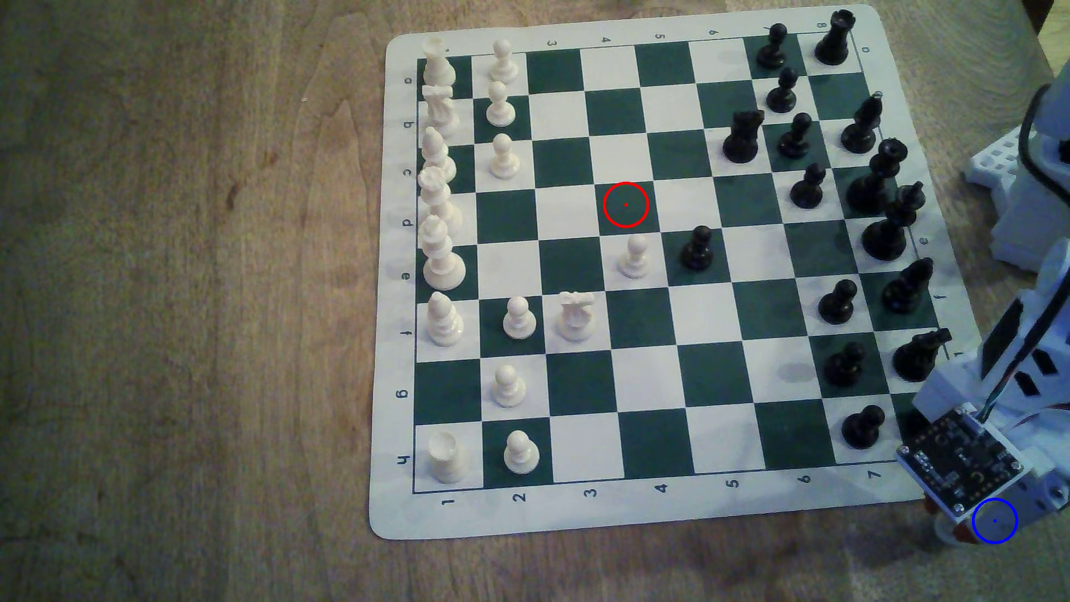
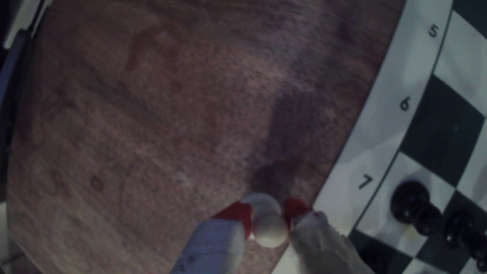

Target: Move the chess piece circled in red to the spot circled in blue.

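The chess piece [image 2: 270, 231], a cream-white pawn, sits between my gripper's [image 2: 268, 218] red-tipped fingers [image 2: 237, 213], which are shut on its neck just under the ball head. It hangs low over bare brown wood beside the board's corner near the printed 7. In the exterior view my gripper [image 1: 964, 529] is at the lower right off the mat, and the spot [image 1: 995, 521], a blue ring, lies over the gripper's end. The red ring [image 1: 626, 204] encircles a dark green square with no piece on it.
The chess mat [image 1: 637, 509] carries white pieces along the exterior view's left and black pieces along its right. The nearest is a black pawn [image 1: 863, 425], also in the wrist view [image 2: 411, 202]. A white pawn [image 1: 635, 254] and a black pawn [image 1: 697, 248] stand mid-board. The arm's base [image 1: 1025, 191] is at the right edge.
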You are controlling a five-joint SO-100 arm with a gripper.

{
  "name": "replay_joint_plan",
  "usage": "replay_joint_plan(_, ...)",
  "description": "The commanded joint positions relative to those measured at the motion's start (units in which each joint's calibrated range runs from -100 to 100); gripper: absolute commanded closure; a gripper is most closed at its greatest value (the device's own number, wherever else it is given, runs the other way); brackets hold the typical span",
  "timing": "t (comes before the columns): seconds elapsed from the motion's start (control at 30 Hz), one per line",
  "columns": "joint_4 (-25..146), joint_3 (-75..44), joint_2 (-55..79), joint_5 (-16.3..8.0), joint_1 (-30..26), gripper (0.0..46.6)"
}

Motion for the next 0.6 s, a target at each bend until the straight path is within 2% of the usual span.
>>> replay_joint_plan(0.0, -0.66, -5.88, 0.30, 0.39, -0.35, 44.7)
replay_joint_plan(0.2, -0.66, -4.98, 0.98, 0.39, -0.43, 40.5)
replay_joint_plan(0.27, 0.08, -4.52, 0.98, 0.73, -0.28, 28.0)
replay_joint_plan(0.37, 2.13, -4.52, 0.72, 1.56, -0.43, 18.3)
replay_joint_plan(0.5, 4.83, -4.52, -0.13, 1.71, -0.59, 8.2)
replay_joint_plan(0.57, 6.47, -4.52, -1.48, 1.81, -0.98, 7.6)
